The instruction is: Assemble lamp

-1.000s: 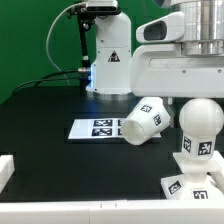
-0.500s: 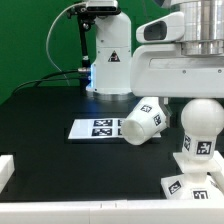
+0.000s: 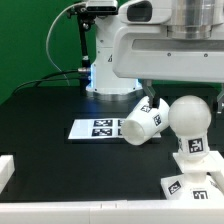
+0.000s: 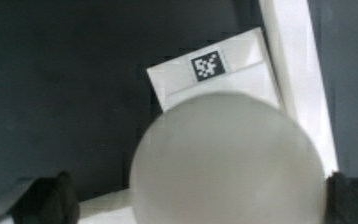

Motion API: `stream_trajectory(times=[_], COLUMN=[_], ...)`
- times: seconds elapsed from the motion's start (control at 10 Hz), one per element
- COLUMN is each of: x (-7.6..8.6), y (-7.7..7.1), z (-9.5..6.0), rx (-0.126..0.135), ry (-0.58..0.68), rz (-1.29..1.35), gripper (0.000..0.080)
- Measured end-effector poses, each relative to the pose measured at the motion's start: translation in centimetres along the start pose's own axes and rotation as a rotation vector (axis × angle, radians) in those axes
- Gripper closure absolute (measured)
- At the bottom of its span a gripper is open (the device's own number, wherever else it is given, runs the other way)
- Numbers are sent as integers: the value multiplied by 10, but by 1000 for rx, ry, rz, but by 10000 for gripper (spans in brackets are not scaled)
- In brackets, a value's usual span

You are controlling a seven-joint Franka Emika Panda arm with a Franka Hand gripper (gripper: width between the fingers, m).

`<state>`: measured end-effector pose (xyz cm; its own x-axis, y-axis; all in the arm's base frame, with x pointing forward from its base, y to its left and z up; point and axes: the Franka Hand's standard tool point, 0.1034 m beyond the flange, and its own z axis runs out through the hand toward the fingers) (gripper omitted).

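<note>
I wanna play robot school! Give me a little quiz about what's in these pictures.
1. True or false: the shade stands upright.
2. In the wrist view, what sits between the end effector's fingers? A. the bulb B. the shade C. nothing
3. In the exterior view, which flat thing does the shade partly hide?
Key: 1 false, it lies on its side. 2 A. 3 the marker board.
</note>
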<state>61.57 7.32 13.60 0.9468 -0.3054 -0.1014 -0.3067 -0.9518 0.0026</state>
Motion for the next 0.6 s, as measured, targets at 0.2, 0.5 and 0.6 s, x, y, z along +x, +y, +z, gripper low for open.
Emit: stream_trajectory(times=[0.2,0.5,0.6], x=[-5,-7,-6], y=[-11,-23,-23], z=[16,24,22], rx=[30,57,58], ry=[49,74,77], rz=[7,20,22], gripper=[101,101,101])
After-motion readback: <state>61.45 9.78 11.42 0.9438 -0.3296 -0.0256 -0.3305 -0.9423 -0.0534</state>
